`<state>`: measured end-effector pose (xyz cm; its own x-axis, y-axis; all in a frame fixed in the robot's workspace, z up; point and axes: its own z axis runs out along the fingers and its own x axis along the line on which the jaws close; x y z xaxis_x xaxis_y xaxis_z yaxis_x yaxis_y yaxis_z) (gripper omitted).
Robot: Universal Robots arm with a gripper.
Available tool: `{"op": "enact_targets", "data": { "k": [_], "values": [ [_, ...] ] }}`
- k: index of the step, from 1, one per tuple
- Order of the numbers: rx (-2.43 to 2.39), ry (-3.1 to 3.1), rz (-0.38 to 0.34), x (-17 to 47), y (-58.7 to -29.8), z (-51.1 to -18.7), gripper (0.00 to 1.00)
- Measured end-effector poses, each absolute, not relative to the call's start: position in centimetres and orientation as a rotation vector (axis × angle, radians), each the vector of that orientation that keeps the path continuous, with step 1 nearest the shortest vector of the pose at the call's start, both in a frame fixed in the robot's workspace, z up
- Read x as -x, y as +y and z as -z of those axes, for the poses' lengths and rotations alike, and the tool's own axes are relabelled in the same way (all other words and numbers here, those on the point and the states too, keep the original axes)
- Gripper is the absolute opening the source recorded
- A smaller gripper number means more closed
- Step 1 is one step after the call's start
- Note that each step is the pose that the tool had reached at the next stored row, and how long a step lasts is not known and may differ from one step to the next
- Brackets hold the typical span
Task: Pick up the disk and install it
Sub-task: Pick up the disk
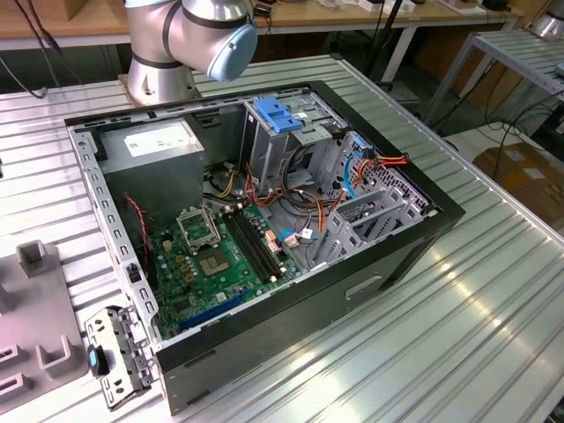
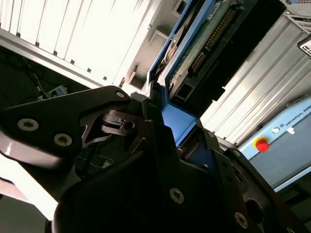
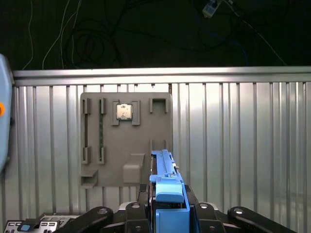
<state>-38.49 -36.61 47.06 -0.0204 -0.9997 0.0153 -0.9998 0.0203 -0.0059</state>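
My end effector (image 3: 167,209) is clamped on the flat grey-metal disk (image 3: 165,171) with blue plastic side rails. In the first wrist view my black fingers (image 3: 200,212) press on either side of it, and I see it edge-on, with one blue rail running straight out ahead of my fingertips. In the second wrist view the same end effector (image 2: 177,124) grips the blue rail end. The disk (image 2: 197,51) reaches away from me with its green circuit-board face and a row of connector pins turned to the camera.

Beyond my fingertips lies a flat grey fixture plate (image 3: 126,145) with moulded slots, resting on the ribbed aluminium worktop (image 3: 233,136). A small square silver processor chip (image 3: 123,111) sits in one pocket of the plate, well ahead of the disk's tip. The disk seems to be held off the plate, as far as I can tell.

Off to one side of my end effector, a pale blue box (image 2: 286,150) with a red button (image 2: 262,144) stands on the worktop.

In the exterior view, the open black computer case (image 1: 352,291) lies on the worktop beside the grey plate (image 1: 35,308).
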Motion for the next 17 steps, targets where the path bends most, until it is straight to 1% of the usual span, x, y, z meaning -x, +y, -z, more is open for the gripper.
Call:
{"op": "enact_targets", "data": {
  "k": [6,17],
  "values": [
    [-2.199,-2.234,-0.023,38.1,-36.6,-47.7,0.37],
    [-2.2,-2.229,-0.02,36.0,-36.6,-47.7,0.37]
  ]
}}
